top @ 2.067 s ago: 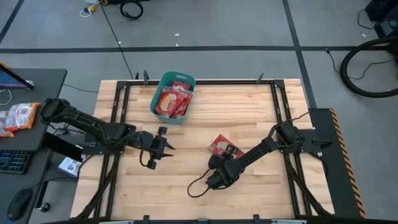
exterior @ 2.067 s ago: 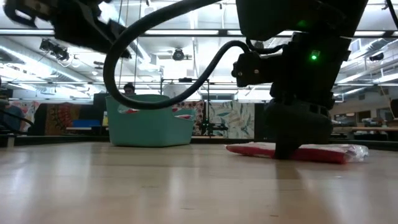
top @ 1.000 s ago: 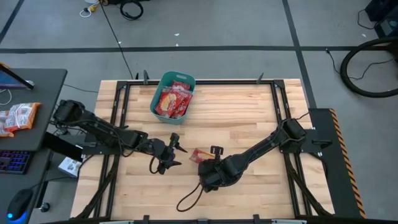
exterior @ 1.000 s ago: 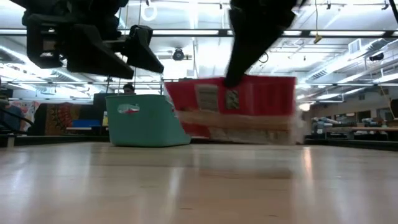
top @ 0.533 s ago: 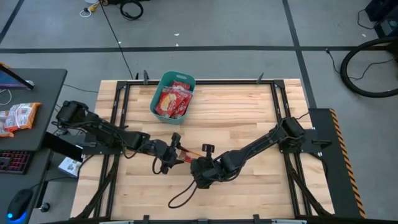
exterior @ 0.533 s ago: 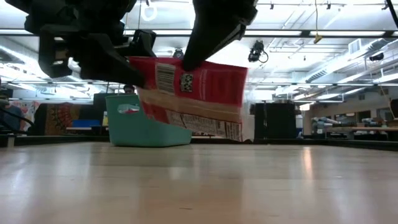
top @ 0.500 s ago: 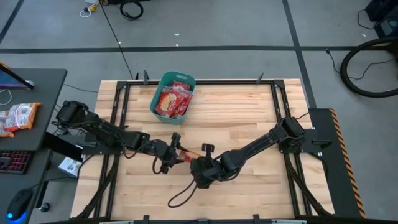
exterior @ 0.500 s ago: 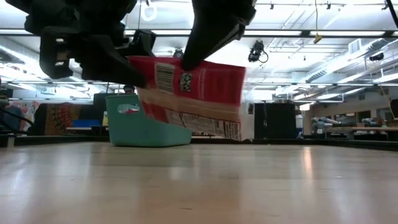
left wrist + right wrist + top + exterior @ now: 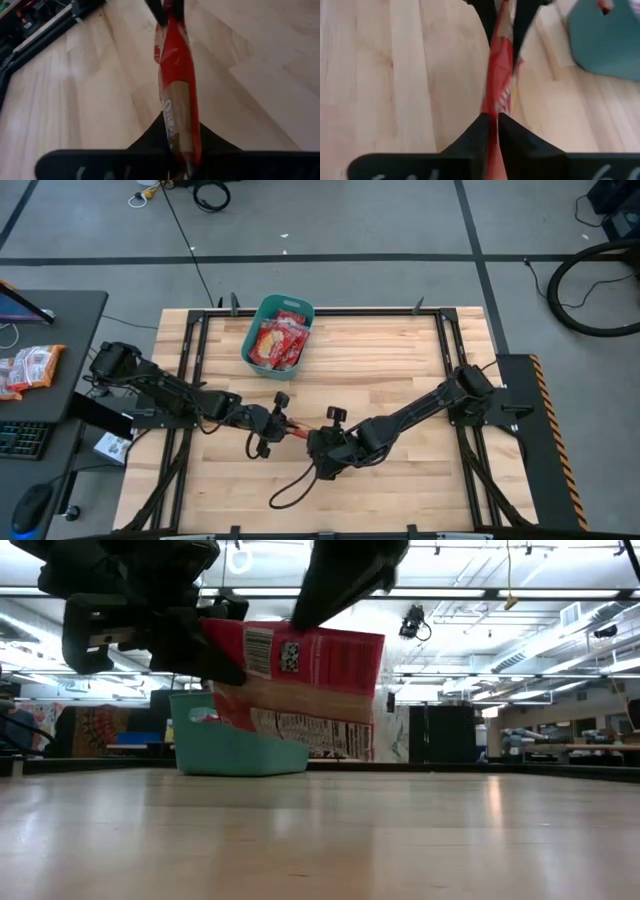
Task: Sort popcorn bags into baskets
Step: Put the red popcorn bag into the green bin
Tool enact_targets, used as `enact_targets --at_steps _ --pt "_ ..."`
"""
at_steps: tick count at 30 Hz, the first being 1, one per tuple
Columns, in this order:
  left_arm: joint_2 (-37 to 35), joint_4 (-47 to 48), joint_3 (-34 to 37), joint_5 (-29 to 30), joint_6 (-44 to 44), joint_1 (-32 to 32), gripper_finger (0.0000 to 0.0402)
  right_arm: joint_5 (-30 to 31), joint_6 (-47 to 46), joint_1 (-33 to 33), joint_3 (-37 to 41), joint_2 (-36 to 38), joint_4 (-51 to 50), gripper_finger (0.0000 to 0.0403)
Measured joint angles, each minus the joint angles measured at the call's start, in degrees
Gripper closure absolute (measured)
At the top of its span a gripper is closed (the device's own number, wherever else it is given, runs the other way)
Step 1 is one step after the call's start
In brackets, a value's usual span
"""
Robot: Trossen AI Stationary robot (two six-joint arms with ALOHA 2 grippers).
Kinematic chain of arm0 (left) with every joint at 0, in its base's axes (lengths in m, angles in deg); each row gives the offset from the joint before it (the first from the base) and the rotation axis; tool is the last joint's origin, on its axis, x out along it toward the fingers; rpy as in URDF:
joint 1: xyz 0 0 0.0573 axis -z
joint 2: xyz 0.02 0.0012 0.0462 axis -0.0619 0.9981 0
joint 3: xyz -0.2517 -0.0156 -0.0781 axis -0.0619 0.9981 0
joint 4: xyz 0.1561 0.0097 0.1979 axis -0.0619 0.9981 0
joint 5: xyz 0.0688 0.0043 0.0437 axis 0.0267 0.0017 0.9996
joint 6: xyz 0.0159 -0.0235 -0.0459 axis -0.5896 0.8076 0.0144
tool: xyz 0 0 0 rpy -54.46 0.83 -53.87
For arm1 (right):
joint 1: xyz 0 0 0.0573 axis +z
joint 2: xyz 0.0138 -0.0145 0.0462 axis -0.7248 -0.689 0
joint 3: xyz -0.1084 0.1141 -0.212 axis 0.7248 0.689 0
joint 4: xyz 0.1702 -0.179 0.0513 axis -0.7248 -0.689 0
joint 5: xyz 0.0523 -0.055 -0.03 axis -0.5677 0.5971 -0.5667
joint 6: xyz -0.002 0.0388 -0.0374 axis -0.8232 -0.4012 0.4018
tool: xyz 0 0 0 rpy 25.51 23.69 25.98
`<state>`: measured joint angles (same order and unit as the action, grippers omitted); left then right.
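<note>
One red popcorn bag (image 9: pixel 300 690) with a barcode and a tan band hangs in the air over the table's middle. It shows edge-on as a thin red line in the high view (image 9: pixel 299 430). My left gripper (image 9: pixel 283 425) is shut on its left end. My right gripper (image 9: pixel 318 436) is shut on its upper edge. The teal basket (image 9: pixel 252 330) stands at the table's far edge, left of centre, with several red bags (image 9: pixel 280 340) lying in it. It also shows behind the held bag in the low view (image 9: pixel 225 750). My left gripper pinches the bag's left end (image 9: pixel 182 142) between its two fingers (image 9: pixel 150 142), coming level from the table's left. The bag stands on edge, lifted clear of the table. My right gripper pinches the bag's upper edge (image 9: pixel 495 102) between its two fingers (image 9: pixel 477 135), slanting down from the table's right. The bag hangs below it, slightly tilted, clear of the table.
A black cable loop (image 9: pixel 292 492) from the right arm hangs above the wood near the table's near edge. Orange-and-white packets (image 9: pixel 25 368) lie on the side desk left of the table. Bare wood lies between the held bag and the basket (image 9: pixel 605 45).
My right gripper carried the bag, lifted clear, toward the table's left until its left end came between my left gripper's fingers. My left gripper shifted slightly right toward it. In the last half second the bag tipped a little and otherwise stayed put.
</note>
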<state>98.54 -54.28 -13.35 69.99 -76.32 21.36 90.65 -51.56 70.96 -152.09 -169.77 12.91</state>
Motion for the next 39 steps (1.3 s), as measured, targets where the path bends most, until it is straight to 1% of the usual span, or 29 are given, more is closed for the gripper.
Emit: enact_targets --at_steps 2,4,6,10,14,15,16,18,20,22,27,31,33,35,36,39 --pt "-1.0 1.4 -0.2 1.9 0.0 0.0 0.0377 0.9 -1.3 0.0 0.0 1.9 -2.8 0.0343" --pt "-2.4 5.4 -1.5 5.7 -0.1 0.0 0.0373 3.4 -3.0 0.1 0.0 3.9 -6.0 0.033" --pt "-4.9 9.9 -3.3 11.4 -0.2 0.0 0.0366 6.8 -5.7 0.2 0.0 5.6 -9.9 0.0317" --pt "-9.3 14.9 -7.3 23.3 0.6 0.0 0.0365 13.8 -13.7 0.7 0.0 8.0 -18.5 0.0298" --pt "-12.6 14.5 -9.1 36.0 -0.4 -0.3 0.0367 19.1 -21.7 1.2 0.1 7.8 -24.5 0.0292" --pt "-13.1 13.3 -9.2 38.6 -1.2 -1.0 0.0367 20.2 -23.0 1.3 0.5 7.8 -24.9 0.0292" --pt "-13.6 12.7 -9.3 39.9 -1.4 -2.1 0.0367 21.1 -23.7 1.3 1.3 7.9 -24.5 0.0293" --pt "-14.9 13.2 -9.0 39.9 -1.2 -5.1 0.0365 22.5 -24.6 1.7 3.1 7.9 -23.3 0.0293" --pt "-15.1 12.8 -8.9 36.8 0.2 -9.5 0.0365 24.3 -25.2 2.2 4.5 7.8 -23.5 0.0293" --pt "-15.3 15.6 -8.6 35.0 1.8 -14.2 0.0365 25.9 -26.2 2.8 5.9 7.8 -23.3 0.0293" --pt "-15.3 18.2 -8.6 30.9 8.1 -27.4 0.0365 26.2 -28.7 4.1 8.5 7.8 -23.4 0.0293" --pt "-13.7 20.1 -8.7 27.9 13.3 -36.1 0.0364 26.7 -32.0 5.2 10.6 7.8 -23.3 0.0293" --pt "-13.0 23.6 -8.5 26.0 16.6 -39.5 0.0364 27.9 -33.6 5.8 11.8 7.8 -22.9 0.0293" --pt "-11.4 22.8 -8.7 23.4 20.4 -41.8 0.0364 28.8 -34.7 6.3 13.0 7.8 -21.7 0.0293" --pt "-10.9 24.0 -8.7 22.4 22.4 -42.8 0.0364 29.2 -34.9 6.4 13.5 7.8 -21.3 0.0293" --pt "-9.0 24.0 -8.6 21.7 27.3 -44.1 0.0364 29.6 -34.9 6.8 15.0 7.8 -18.3 0.0293"
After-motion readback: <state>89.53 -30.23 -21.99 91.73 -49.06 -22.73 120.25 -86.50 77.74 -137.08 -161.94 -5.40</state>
